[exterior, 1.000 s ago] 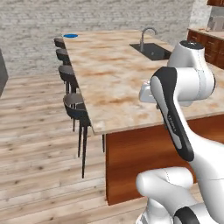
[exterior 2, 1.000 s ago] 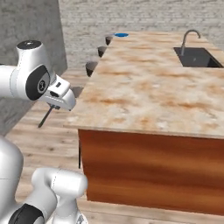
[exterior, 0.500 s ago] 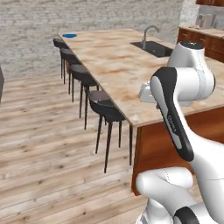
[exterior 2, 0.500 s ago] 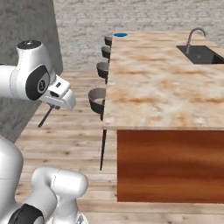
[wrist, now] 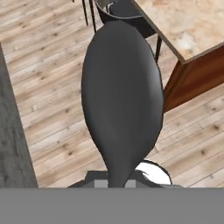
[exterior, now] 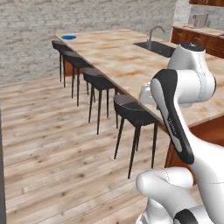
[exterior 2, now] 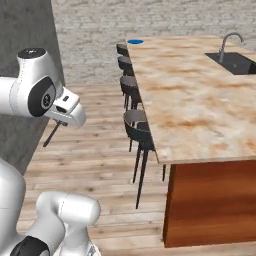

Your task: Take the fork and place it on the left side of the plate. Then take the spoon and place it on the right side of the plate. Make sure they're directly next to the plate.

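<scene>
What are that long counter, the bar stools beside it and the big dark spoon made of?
Long tan mottled counter top: looks like polished stone, going by its cloudy, veined patches.
Black bar stools: dark matt seats on thin legs, likely metal or plastic.
Dark grey spoon: plain smooth surface with a soft sheen, so plastic or metal; I cannot tell which.
</scene>
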